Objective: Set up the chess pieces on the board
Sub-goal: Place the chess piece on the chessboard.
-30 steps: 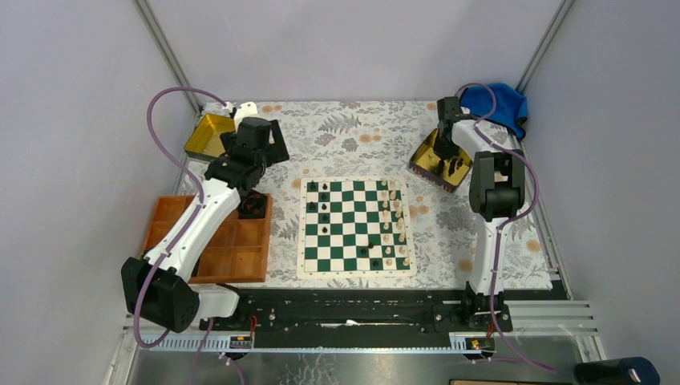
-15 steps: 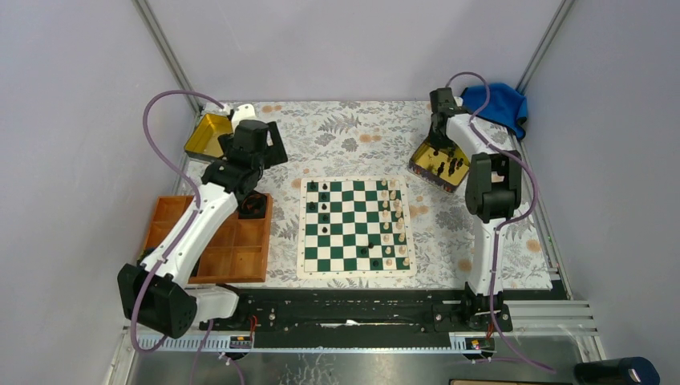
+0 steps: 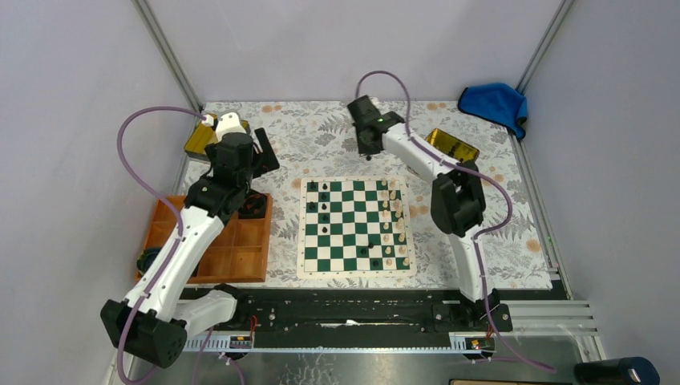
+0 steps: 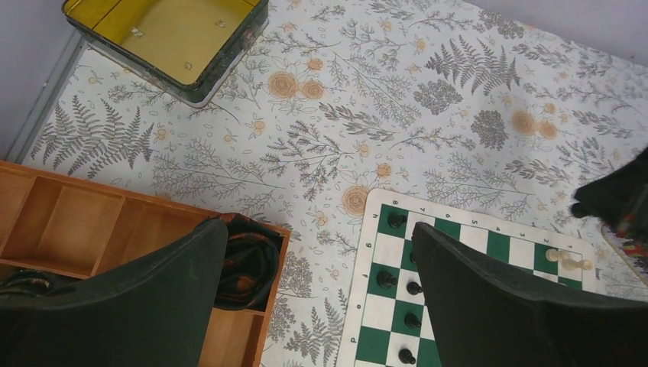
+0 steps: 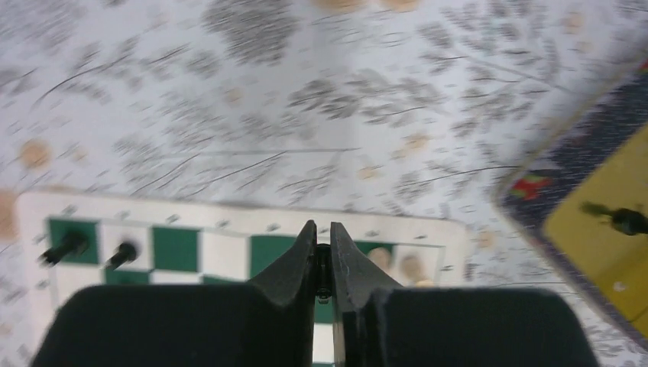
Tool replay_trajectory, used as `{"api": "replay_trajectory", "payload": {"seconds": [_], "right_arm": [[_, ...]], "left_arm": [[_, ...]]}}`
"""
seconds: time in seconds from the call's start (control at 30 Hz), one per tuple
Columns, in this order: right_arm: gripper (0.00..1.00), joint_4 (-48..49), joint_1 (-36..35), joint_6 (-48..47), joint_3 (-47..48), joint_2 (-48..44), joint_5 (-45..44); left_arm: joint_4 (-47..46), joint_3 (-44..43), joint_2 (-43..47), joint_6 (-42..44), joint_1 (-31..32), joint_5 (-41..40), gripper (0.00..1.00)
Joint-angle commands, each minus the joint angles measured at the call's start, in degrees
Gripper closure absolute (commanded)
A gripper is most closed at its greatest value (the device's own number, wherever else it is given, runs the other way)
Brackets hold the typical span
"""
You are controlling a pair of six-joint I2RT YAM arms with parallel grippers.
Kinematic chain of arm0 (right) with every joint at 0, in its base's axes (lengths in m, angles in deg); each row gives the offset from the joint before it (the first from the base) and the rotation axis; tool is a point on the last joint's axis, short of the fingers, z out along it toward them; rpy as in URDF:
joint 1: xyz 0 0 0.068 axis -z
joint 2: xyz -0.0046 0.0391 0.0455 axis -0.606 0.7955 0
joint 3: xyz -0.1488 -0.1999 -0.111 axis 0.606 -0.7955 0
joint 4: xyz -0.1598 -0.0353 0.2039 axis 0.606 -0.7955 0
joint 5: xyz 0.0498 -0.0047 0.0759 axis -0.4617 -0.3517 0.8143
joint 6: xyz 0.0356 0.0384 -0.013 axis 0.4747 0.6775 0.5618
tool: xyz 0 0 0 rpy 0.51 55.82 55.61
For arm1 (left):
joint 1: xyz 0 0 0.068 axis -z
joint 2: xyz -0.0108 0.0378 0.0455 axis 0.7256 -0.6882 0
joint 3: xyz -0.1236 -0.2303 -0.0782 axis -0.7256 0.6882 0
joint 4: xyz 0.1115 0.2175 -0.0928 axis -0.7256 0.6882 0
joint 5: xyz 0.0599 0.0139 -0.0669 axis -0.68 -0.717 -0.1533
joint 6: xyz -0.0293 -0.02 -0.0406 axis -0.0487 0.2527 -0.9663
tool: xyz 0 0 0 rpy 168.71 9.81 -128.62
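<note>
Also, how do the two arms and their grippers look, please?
The left arm and right arm have white links and bulky black joint housings. A purple cable loops along each. The left gripper and right gripper each have two matte black fingers.

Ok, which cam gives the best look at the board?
Top external: the whole board is in frame, all four edges sharp. Left wrist catches only the far part with a few black and white pieces; right wrist shows just a blurred strip of its edge.

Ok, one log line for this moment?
left tool: open, empty | right tool: shut on black piece | position: near board far edge
</note>
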Motion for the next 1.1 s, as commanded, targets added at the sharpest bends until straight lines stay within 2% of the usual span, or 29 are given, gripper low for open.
{"api": "replay_trajectory", "payload": {"seconds": [0.0, 0.43, 1.07], "right_arm": [[1.00, -3.1, -7.4, 0.2, 4.4, -1.8, -0.4], [1.00, -8.0, -20.9, 1.1, 16.9, 8.3, 2.5], [1.00, -7.5, -23.0, -0.2, 21.8, 15.3, 5.2]], "left_arm": [[-0.1, 1.5, 3.4, -1.1, -0.4, 0.1, 0.01], [3.3, 2.3, 10.3, -1.0, -0.4, -0.2, 0.01], [3.4, 3.3, 12.5, 0.3, -0.4, -2.0, 0.01]]}}
